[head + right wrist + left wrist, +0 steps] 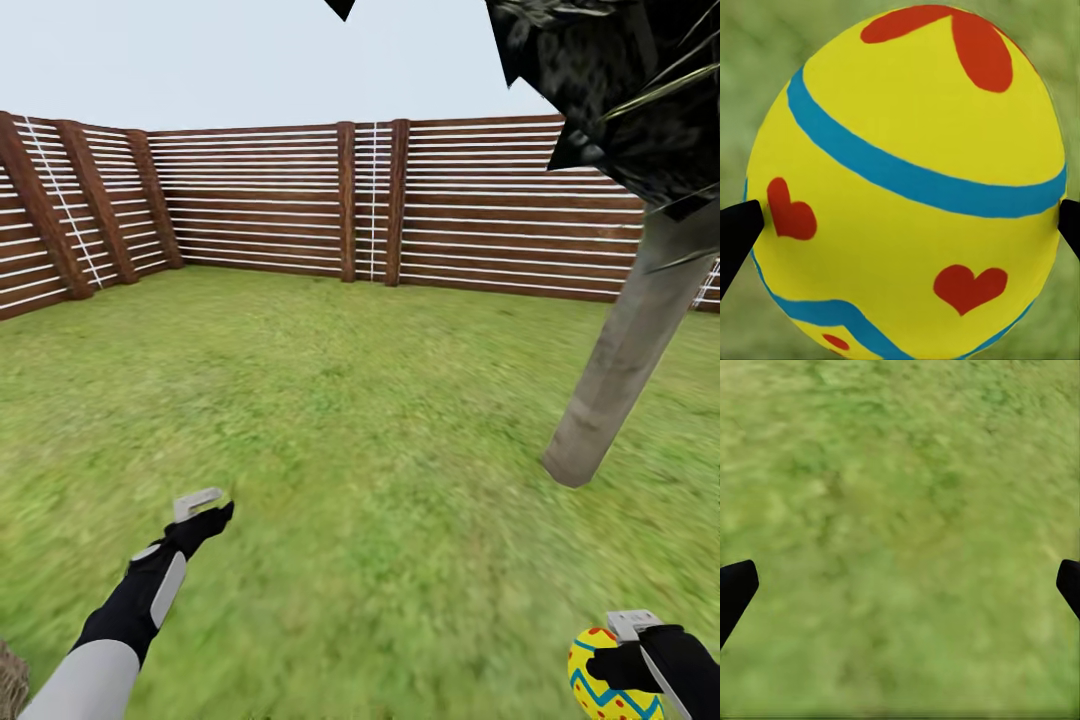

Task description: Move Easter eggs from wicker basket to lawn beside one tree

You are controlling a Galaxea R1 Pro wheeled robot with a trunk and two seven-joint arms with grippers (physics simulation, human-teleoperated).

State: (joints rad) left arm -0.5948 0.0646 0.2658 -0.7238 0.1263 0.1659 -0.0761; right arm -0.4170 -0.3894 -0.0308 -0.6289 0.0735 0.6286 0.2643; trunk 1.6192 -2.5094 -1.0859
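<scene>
A robot stood on a wide lawn of mottled green grass point(380, 400), ringed by a dark brown slatted wooden fence point(270, 205) under a pale sky.

The right claw point(620, 668) was clamped on a small yellow Easter egg painted with red hearts and blue bands point(600, 680), low over the grass. The right wrist view showed that egg point(907, 187) pressed between two black fingertips point(736, 232), one at each side of it. Ahead of this claw and a little to its inner side, a plain grey-brown leaning tree trunk point(630, 340) met the grass, with blocky near-black leaves point(610, 80) above. The trunk's base was near the claw but not beside it.

The left claw point(205, 510) hung over bare grass well away from the tree, its fingers spread apart and holding nothing; the left wrist view showed a black fingertip point(735, 589) at each edge with lawn point(900, 525) between.

A sliver of brown woven wicker point(10, 680) showed behind the left arm, possibly the basket's rim; too little was visible to be sure. Its contents could not be seen.

As a judgement, the task was underway: one egg was out and in hand, not yet set down by the tree. No egg lay on the grass by the trunk, so at least this placement remained. The other two eggs could not be accounted for.

No brand, label or writing could be read anywhere.
</scene>
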